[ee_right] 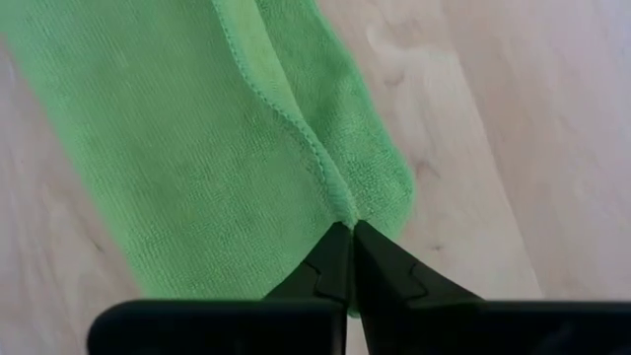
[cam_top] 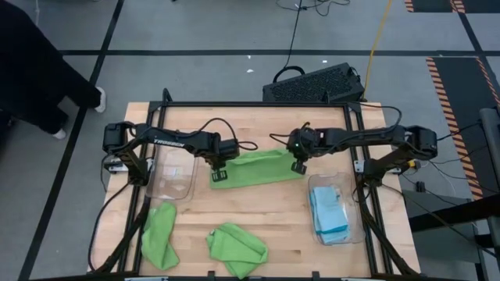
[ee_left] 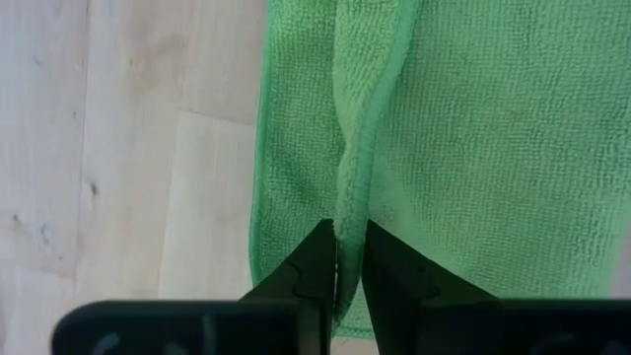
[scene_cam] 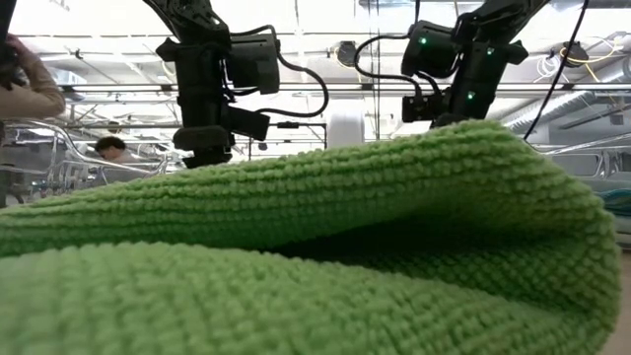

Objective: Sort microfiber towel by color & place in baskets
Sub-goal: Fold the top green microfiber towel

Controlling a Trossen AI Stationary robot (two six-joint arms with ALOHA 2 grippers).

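A lime green microfiber towel (cam_top: 254,166) lies folded in a long strip on the middle of the wooden table. My left gripper (cam_top: 218,173) is at its left end and my right gripper (cam_top: 298,166) at its right end, each shut on it. Two more green towels (cam_top: 160,234) (cam_top: 237,248) lie bunched near the front edge. The left clear basket (cam_top: 173,176) holds nothing. The right clear basket (cam_top: 334,209) holds light blue towels (cam_top: 328,212). In the low view a green towel (scene_cam: 296,247) hides both fingertips. My left gripper has a raised ridge of the towel's hemmed edge (ee_left: 351,202) between its two fingers, which stand a narrow gap apart. The fingers point steeply down from above, at the strip's left end. The towel around the ridge lies flat on the table. My right gripper pinches the hemmed edge (ee_right: 340,202) at the strip's right end between its two closed fingertips. It slants down from above. The hem rises in a seam to the fingers; the towel on both sides of it lies on the table.
A black perforated crate (cam_top: 312,84) stands beyond the table's far edge. A person (cam_top: 31,70) stands off the table's far left corner. Bare wood (cam_top: 258,203) lies between the held towel and the front towels.
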